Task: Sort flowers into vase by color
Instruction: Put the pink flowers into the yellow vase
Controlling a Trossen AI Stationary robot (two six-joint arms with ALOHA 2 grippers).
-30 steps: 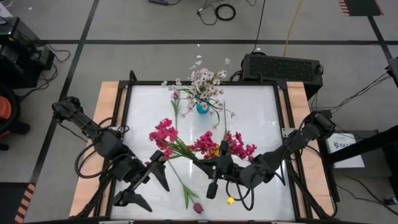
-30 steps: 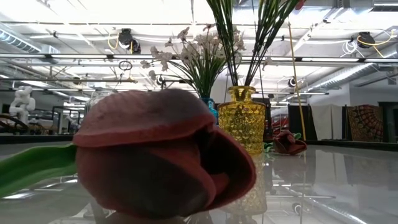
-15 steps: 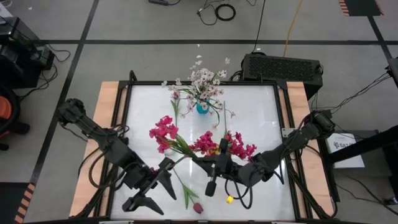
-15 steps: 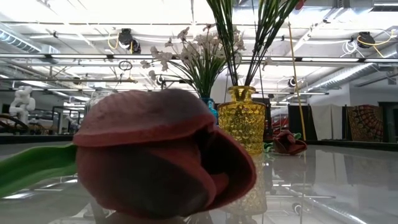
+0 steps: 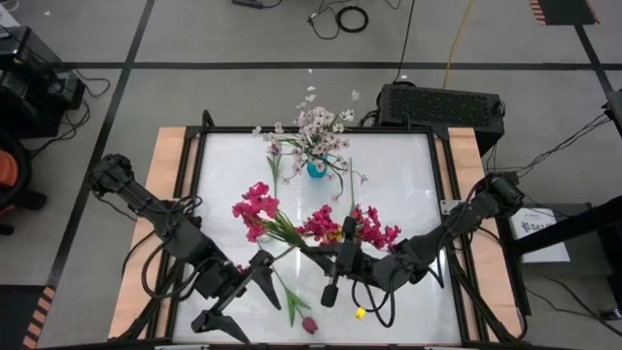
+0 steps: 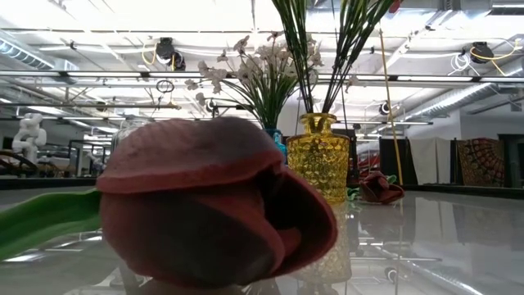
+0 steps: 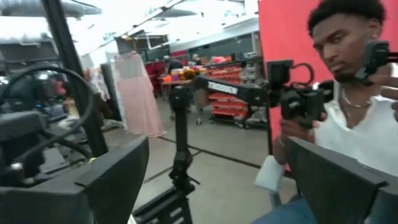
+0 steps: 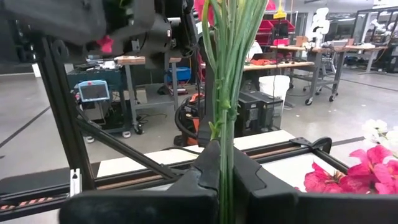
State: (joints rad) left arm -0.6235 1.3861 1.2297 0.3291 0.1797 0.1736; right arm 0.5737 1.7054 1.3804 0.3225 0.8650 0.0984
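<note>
Our left pincer (image 5: 245, 301), jaws now spread wide, has edged toward the dark maroon tulip (image 5: 308, 324) lying on the white bench (image 5: 408, 194), while our right pincer (image 5: 331, 288) stays clamped on green stems (image 8: 225, 93).

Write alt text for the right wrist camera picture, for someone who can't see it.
The right pincer is shut on a bundle of green flower stems that rise straight up through the picture. Magenta blooms stand above the white table beside it, with a workshop behind.
</note>
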